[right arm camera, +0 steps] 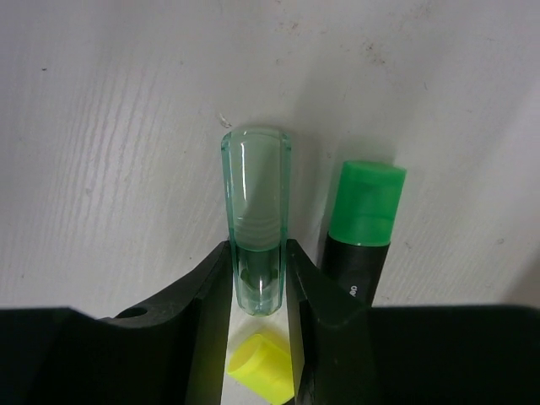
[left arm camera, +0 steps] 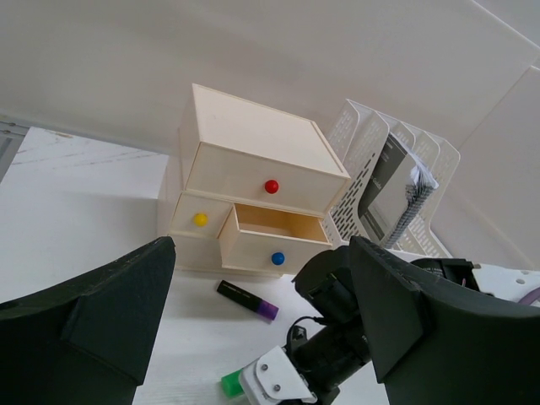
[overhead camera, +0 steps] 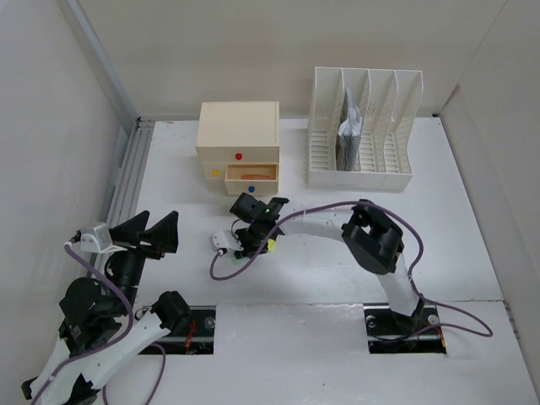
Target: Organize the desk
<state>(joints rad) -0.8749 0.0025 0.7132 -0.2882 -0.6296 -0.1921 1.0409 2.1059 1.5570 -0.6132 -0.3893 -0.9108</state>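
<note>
no word, number or brand can be read in any of the views. the green-capped marker [right arm camera: 361, 232], lower right of the right wrist frame, carries a scrap of white print on its black barrel at the bottom edge, too cut off to make out. the dark booklet [left arm camera: 384, 190] in the file rack [left arm camera: 348, 135], upper right of the left wrist frame, is too small to read.

Purple marker [left arm camera: 247, 300] on desk [left arm camera: 76, 219] beside drawer box [left arm camera: 253, 160] w/ open blue-knob drawer [left arm camera: 274, 240]
</note>
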